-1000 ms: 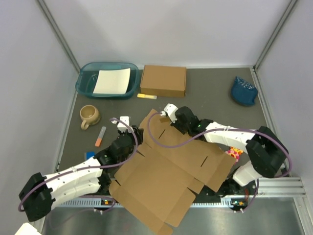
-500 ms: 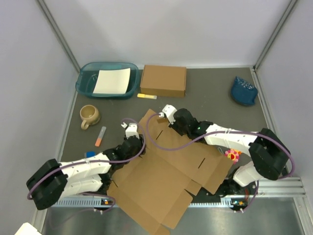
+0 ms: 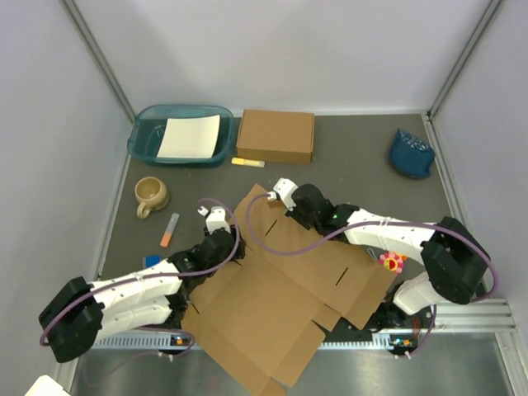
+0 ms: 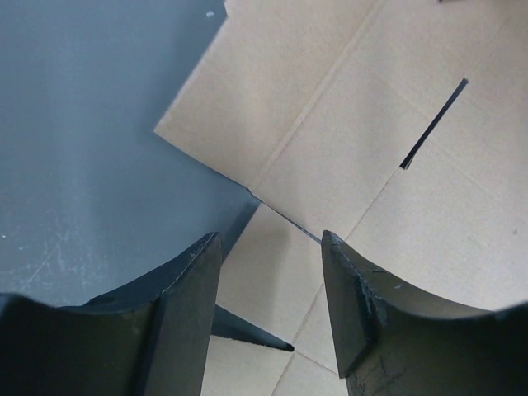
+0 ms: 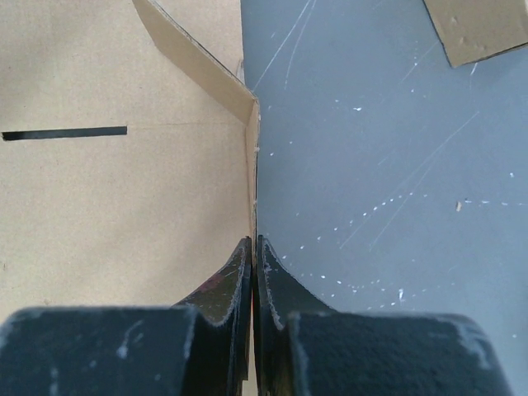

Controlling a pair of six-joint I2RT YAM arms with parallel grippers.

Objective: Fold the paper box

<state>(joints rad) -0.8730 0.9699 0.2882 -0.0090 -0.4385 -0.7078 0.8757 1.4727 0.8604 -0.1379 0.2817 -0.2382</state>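
The paper box (image 3: 285, 289) lies as a flat brown die-cut sheet across the middle and near side of the table. My right gripper (image 3: 272, 199) is at the sheet's far corner. In the right wrist view it (image 5: 253, 244) is shut on the thin edge of an upturned flap (image 5: 250, 157), with a slot (image 5: 64, 132) in the panel to the left. My left gripper (image 3: 221, 239) hangs over the sheet's left edge. Seen from the left wrist, it (image 4: 271, 247) stands open above the cardboard (image 4: 363, 157), holding nothing.
At the back left stands a teal tray (image 3: 142, 142) holding a white sheet (image 3: 188, 136), with a closed brown box (image 3: 276, 136) beside it. A yellow marker (image 3: 247, 162), a mug (image 3: 151, 195), an orange-tipped tube (image 3: 169, 229) and a blue cloth lump (image 3: 411, 153) lie around.
My left gripper has come down over the sheet's left edge and its jaws have widened. The right gripper, still shut on the flap, has barely moved.
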